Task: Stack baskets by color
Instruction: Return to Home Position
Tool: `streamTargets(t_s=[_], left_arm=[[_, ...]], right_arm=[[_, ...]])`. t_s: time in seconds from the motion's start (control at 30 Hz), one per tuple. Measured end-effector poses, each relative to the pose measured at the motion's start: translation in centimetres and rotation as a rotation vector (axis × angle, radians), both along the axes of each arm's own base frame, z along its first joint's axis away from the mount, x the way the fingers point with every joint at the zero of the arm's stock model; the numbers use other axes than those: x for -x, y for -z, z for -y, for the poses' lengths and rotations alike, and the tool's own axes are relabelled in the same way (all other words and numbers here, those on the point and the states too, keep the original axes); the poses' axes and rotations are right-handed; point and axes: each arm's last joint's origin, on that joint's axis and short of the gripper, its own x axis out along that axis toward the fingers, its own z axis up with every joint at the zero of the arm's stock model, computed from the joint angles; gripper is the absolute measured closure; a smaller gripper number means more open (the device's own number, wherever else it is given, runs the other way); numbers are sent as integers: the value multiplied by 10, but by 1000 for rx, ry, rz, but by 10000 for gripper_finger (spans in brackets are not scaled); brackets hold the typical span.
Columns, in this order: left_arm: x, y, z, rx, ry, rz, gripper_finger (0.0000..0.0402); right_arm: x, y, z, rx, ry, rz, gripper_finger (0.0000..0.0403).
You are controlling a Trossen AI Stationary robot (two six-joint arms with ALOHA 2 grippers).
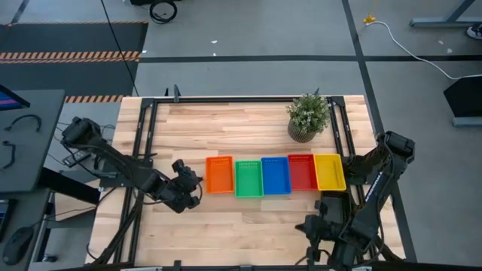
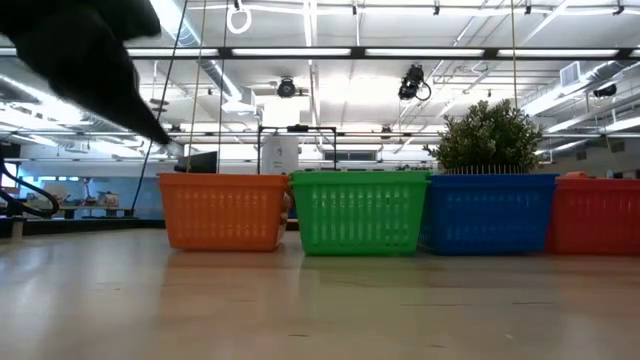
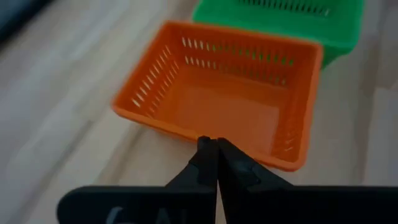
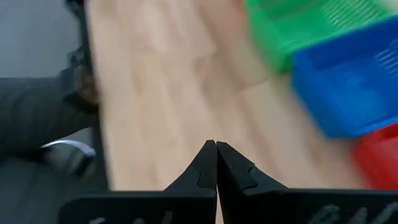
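Baskets sit in one tight row across the middle of the counter (image 1: 226, 124): orange (image 1: 219, 174) at the left end, then green (image 1: 248, 178), blue (image 1: 275, 175), red (image 1: 301, 172) and yellow (image 1: 329, 172), each touching its neighbour or very nearly so. Each colour shows as a single footprint, so same-coloured ones appear to be nested, and sorting looks finished. I cannot make out a black one for certain; a dark shape just in front of the yellow may be one or may be part of the right arm (image 1: 376, 181).

The left arm (image 1: 128, 169) reaches in low from its side, and the left jaws hang just beside the orange basket's outer front corner, apart from it. In the left wrist view they are pressed together and hold nothing, with the orange basket's near rim right ahead of them. The right jaws sit over bare wood near the counter's front edge, in front of the red and yellow baskets and clear of them. They too are closed tight and empty. Both read as tucked in for a retreat, not set for a grasp.

A wide strip of counter lies open in front of the row, and more lies behind the orange and green. A plant (image 1: 307, 117) stands behind the red and yellow, near but apart. The yellow basket is close to the frame rail on that side. Backing the left jaws straight away from the orange rim looks like the safe path.
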Motion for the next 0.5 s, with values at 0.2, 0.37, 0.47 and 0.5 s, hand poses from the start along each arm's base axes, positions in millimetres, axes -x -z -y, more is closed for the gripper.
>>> streamTargets(t_s=[0.2, 0.37, 0.47, 0.5], left_arm=[[17, -46, 11, -129, 24, 59, 397], [42, -51, -1, -78, -1, 141, 398], [53, -36, -8, -29, 10, 177, 399], [56, -32, -11, -17, 9, 190, 399]], right_arm=[[17, -17, 18, 280, 10, 30, 402], [22, -7, 55, 201, 158, 83, 402], [9, 16, 76, 78, 92, -4, 402], [2, 24, 83, 41, 43, 1, 402]])
